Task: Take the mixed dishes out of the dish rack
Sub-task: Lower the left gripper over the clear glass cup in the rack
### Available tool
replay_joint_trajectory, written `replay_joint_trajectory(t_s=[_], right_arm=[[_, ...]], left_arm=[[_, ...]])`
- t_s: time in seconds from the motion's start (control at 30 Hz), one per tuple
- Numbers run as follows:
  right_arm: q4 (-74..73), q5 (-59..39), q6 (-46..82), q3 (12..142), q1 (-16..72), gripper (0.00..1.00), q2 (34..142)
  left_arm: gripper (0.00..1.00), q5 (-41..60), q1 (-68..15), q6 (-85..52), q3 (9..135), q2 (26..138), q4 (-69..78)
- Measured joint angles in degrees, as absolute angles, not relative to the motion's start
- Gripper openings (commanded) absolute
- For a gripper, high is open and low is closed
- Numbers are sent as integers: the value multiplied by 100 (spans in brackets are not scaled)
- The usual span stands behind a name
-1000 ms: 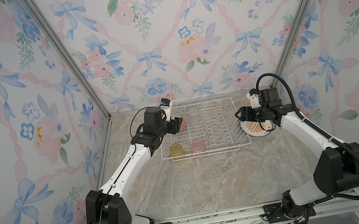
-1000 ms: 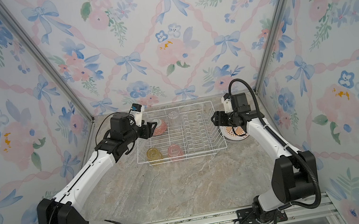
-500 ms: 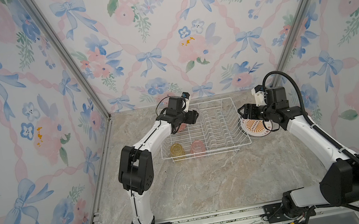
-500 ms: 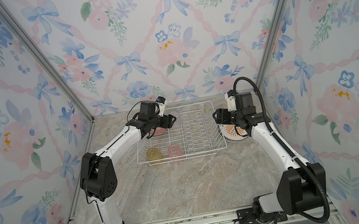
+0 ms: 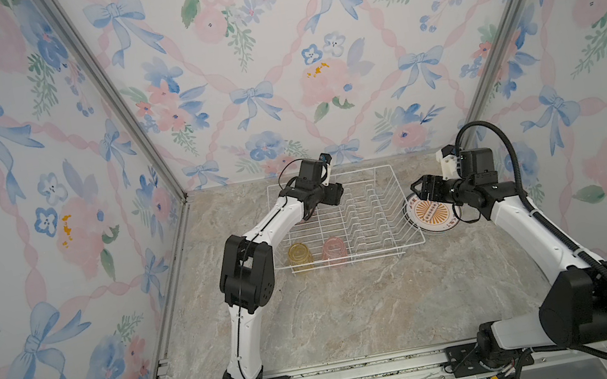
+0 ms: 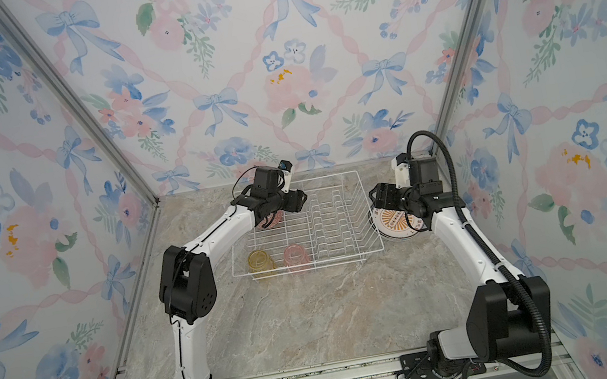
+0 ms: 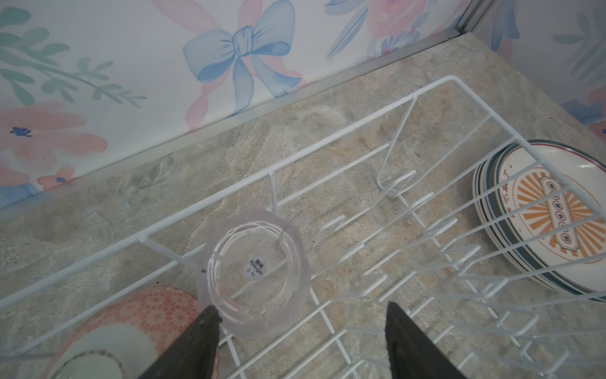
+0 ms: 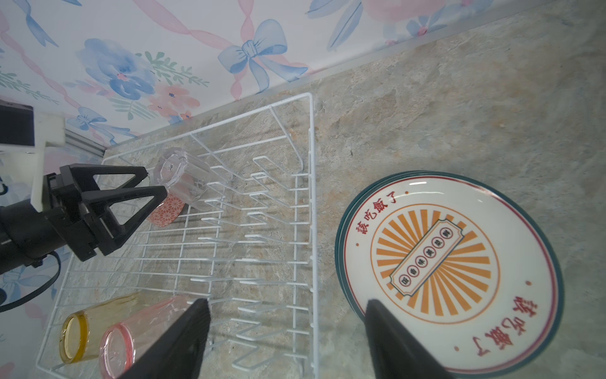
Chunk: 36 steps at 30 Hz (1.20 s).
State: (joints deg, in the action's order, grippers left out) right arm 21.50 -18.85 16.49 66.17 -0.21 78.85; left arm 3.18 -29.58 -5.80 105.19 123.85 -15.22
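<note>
Left gripper point(image 7: 300, 305) gapes beside clear tumbler point(image 7: 254, 275); right gripper point(image 8: 287, 300) gapes too.

Prong rows point(image 8: 229, 238) in dish rack point(image 5: 353, 172) open from above. Clear tumbler point(image 7: 254, 274) and bowl point(image 7: 157, 308) crowd far-left corner; plate stack point(image 8: 442, 262) just beside right wall.

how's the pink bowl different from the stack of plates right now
The bowl sits upside down inside the dish rack; the plates lie face up, stacked on the table outside it. The bowl has a pink-red pattern; the plates are white with orange rays. Neither is gripped.
</note>
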Motion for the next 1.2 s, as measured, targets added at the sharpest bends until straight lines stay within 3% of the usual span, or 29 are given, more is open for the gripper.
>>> replay_joint_trajectory(t_s=[0.83, 1.2], right_arm=[[1806, -2373, 1730, 6554, -226, 78, 8200], [1704, -2447, 1809, 6552, -224, 79, 8200]], left_arm=[[69, -272, -3111, -666, 10916, 12822, -1511], [67, -158, -3190, -663, 10359, 12475, -1326]])
